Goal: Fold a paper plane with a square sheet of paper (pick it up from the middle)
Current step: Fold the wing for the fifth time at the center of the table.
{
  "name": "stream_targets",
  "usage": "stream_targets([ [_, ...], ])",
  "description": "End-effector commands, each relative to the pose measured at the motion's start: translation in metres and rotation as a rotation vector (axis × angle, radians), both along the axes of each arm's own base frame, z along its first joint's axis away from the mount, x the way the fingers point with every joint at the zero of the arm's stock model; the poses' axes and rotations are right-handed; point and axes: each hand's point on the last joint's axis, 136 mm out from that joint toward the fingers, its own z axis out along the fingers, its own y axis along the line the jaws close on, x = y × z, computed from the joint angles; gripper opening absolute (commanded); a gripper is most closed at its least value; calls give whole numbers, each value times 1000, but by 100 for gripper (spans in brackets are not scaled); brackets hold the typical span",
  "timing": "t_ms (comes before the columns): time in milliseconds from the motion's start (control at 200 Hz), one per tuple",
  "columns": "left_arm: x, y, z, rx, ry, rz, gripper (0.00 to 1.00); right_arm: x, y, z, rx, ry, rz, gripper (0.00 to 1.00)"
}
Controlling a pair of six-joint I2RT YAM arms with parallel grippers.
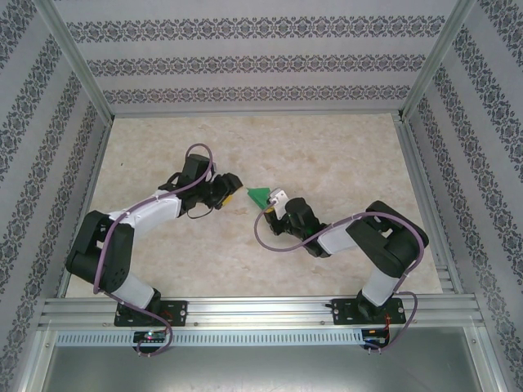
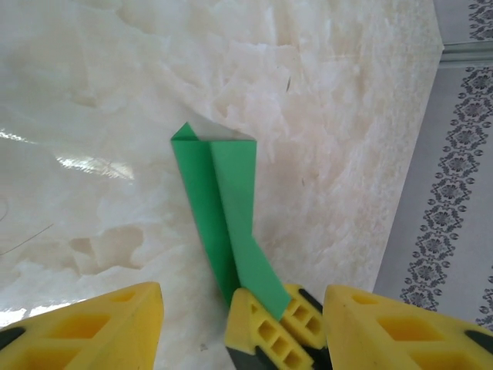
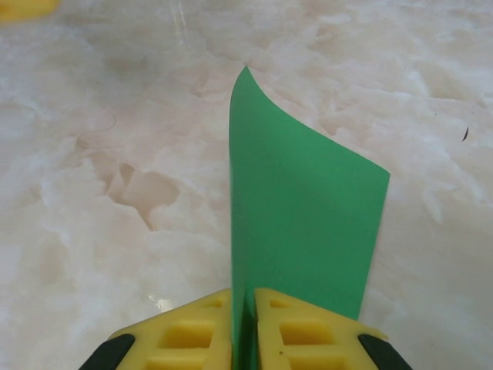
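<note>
1 green folded paper [image 3: 308,231], 2 grippers: right gripper [image 3: 243,327] clamped on it, left gripper [image 1: 232,196] spread, holding nothing.

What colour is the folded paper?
The paper is bright green, clearest in the right wrist view.

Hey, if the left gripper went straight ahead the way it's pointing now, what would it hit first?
Probably the folded green paper. It lies straight ahead of the open left gripper, pinched by the right gripper. Depth is unclear, so the right gripper's fingertips might be met at almost the same moment.
</note>
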Motion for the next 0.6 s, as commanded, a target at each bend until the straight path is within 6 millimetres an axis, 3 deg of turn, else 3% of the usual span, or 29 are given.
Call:
stream_targets([
  [0, -4, -1, -2, -11, -43, -41, 58, -4, 8, 9, 138, 69, 15, 15],
  [290, -17, -17, -14, -26, -78, -125, 57, 0, 5, 1, 264, 233, -12, 14],
  [594, -19, -47, -22, -83, -95, -206, 54, 5, -1, -5, 305, 365, -52, 11],
])
